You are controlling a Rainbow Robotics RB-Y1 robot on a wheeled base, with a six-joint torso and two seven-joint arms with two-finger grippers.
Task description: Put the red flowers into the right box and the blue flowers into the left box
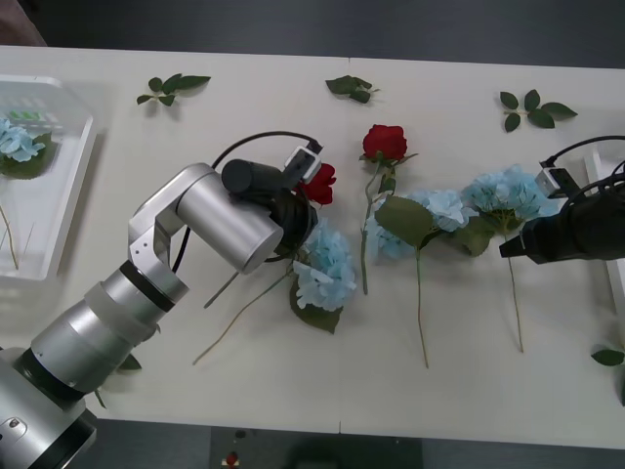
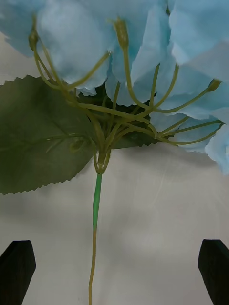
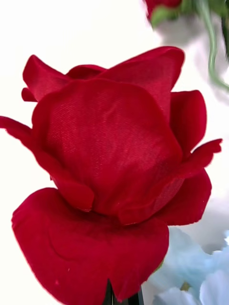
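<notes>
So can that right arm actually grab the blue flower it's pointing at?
Probably yes. The right gripper is open, its fingers either side of the blue flower stem on the table, with nothing else lying between them.

We see a long white table [image 1: 293, 391] spanning the front view from edge to edge. A thin seam crosses its top from the far edge to the near edge about midway along. Beyond the far edge we see a band of dark grey floor [image 1: 342, 24], darker than the tabletop and plain. Below the near edge we see another strip of grey floor. Even light falls on the tabletop, with soft, short shadows and no glare.
</notes>
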